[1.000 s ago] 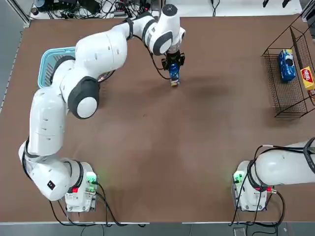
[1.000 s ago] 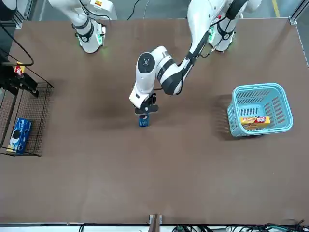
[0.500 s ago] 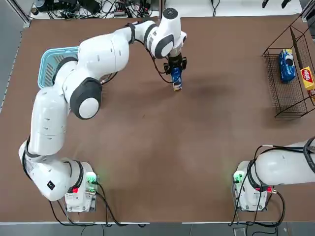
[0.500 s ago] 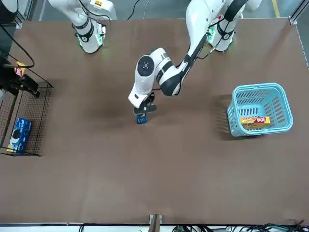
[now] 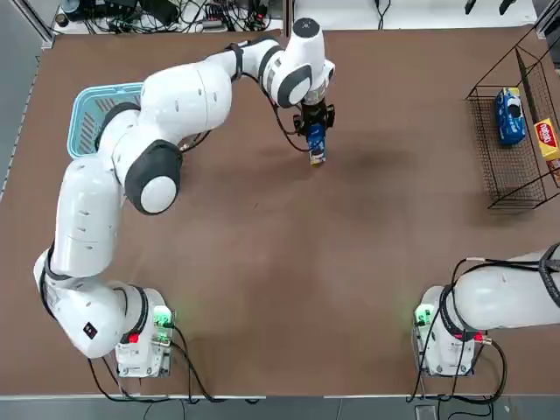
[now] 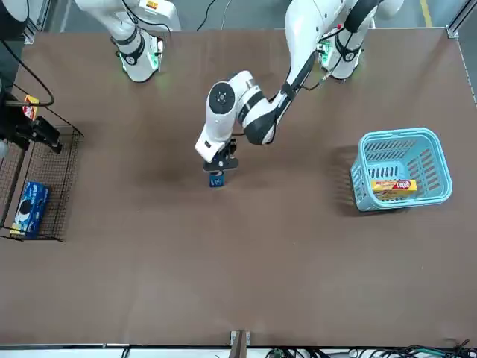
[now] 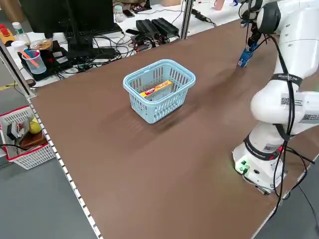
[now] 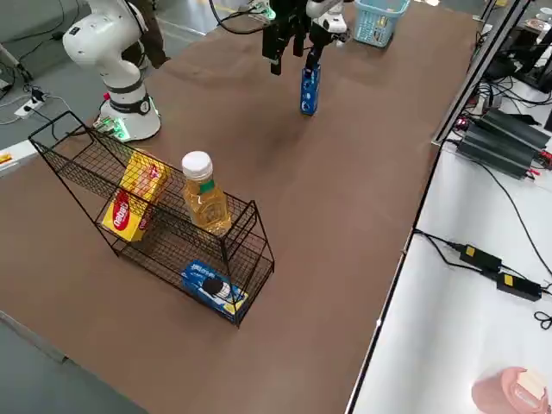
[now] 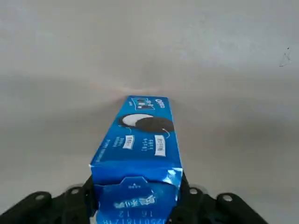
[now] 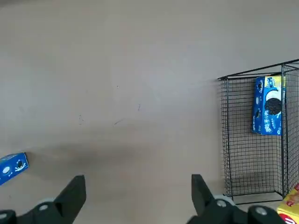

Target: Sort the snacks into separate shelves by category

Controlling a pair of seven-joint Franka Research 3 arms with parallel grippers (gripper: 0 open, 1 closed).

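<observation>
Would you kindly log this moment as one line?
left gripper: opening around cookie packet, upright at table | right gripper: open, parked | rack: one cookie packet, one yellow box

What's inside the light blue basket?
One yellow-orange box with a red label lies in the basket. The basket's walls hide part of its floor, so anything else there can't be seen.

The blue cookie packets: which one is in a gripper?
The blue cookie packet at mid-table, upright in the opening left gripper; the other packet lies in the wire rack.
</observation>
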